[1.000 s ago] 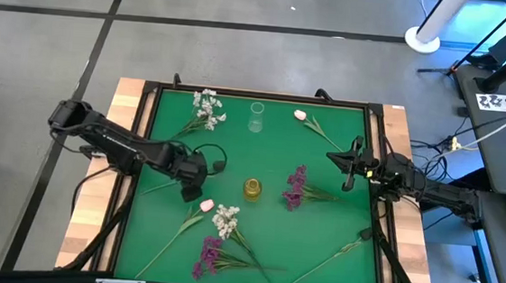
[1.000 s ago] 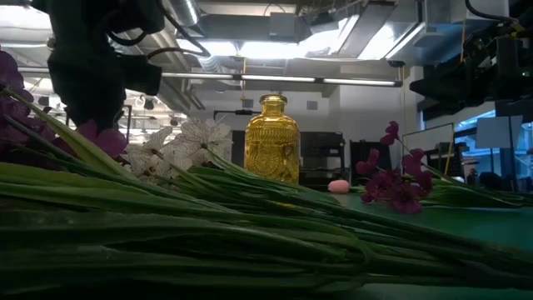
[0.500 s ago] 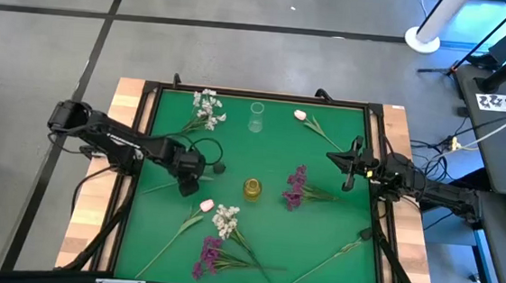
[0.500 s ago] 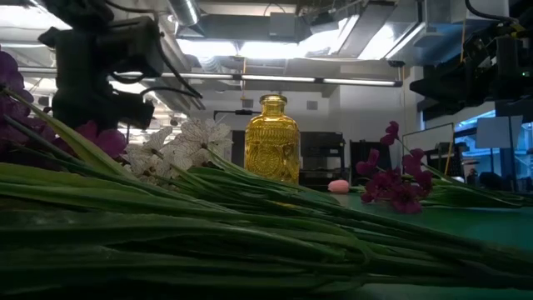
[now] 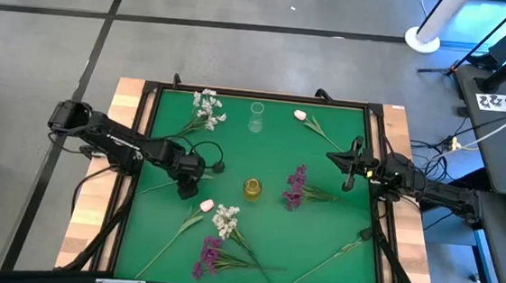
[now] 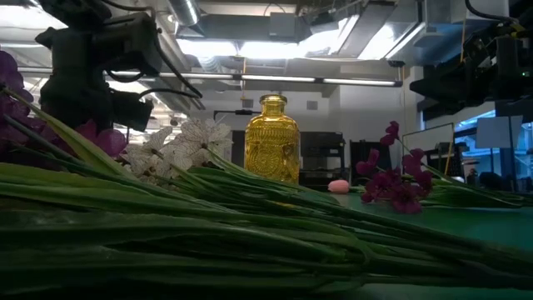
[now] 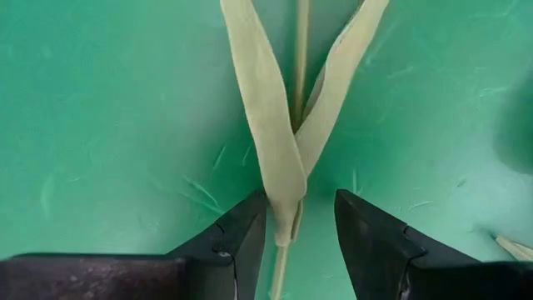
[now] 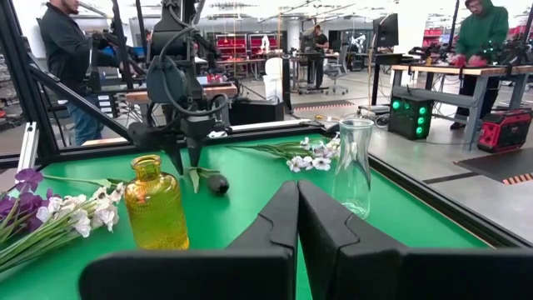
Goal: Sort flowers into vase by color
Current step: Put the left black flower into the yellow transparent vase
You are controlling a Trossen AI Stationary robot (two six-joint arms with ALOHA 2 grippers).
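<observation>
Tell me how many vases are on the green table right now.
2. A yellow glass vase stands near the table's middle, and a clear glass vase stands by the far edge, between the white flower cluster and a pink tulip.

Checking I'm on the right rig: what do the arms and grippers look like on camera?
Both arms are black, jointed segments with black cables looped alongside. The left gripper has two dark wedge-shaped fingers with lighter-edged inner faces. The right gripper has two broad, matte black fingers tapering to flat tips. A small yellow mark shows at the right gripper's wrist.
</observation>
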